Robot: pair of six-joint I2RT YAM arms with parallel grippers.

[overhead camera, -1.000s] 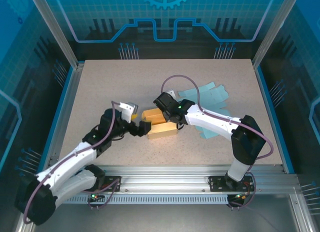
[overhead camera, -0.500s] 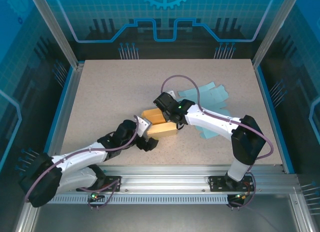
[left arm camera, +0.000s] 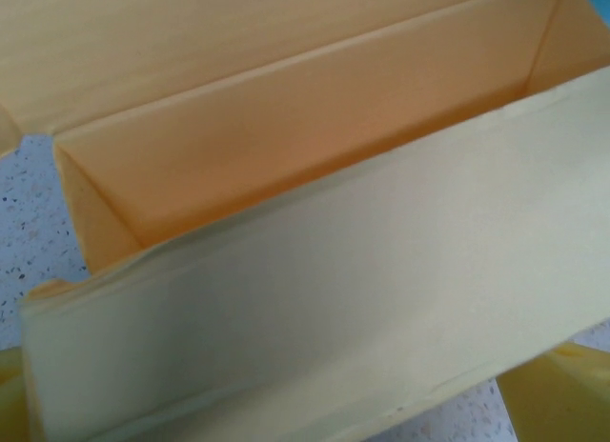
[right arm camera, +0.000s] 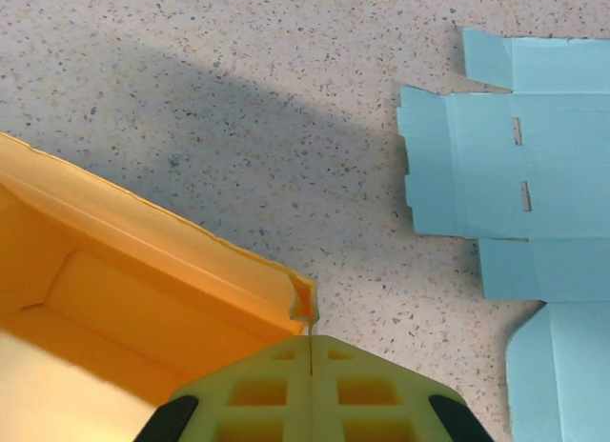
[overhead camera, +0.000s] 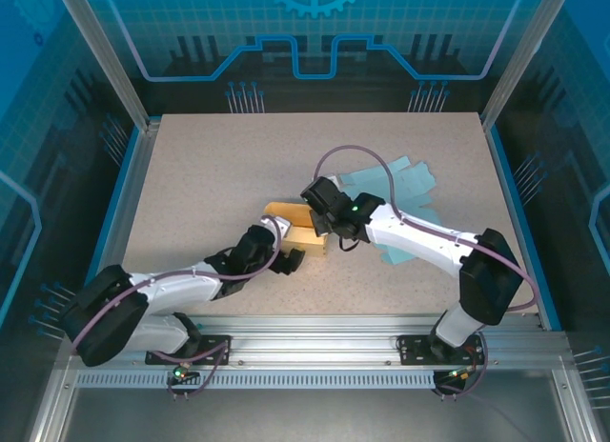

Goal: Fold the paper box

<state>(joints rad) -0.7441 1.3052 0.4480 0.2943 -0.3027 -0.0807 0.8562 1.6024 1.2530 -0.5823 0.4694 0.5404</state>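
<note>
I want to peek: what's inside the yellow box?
Inside the yellow box: bare orange walls. Its near wall covers the bottom, and the right gripper, shut on its rim, hides a corner.

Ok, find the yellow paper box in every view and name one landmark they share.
Top external: yellow paper box near the picture's centre.
Left wrist: close up, pale wall in front, orange inside behind.
Right wrist: lower left, right hand pinching its wall corner.
Shared landmark: the speckled tabletop under it.
</note>
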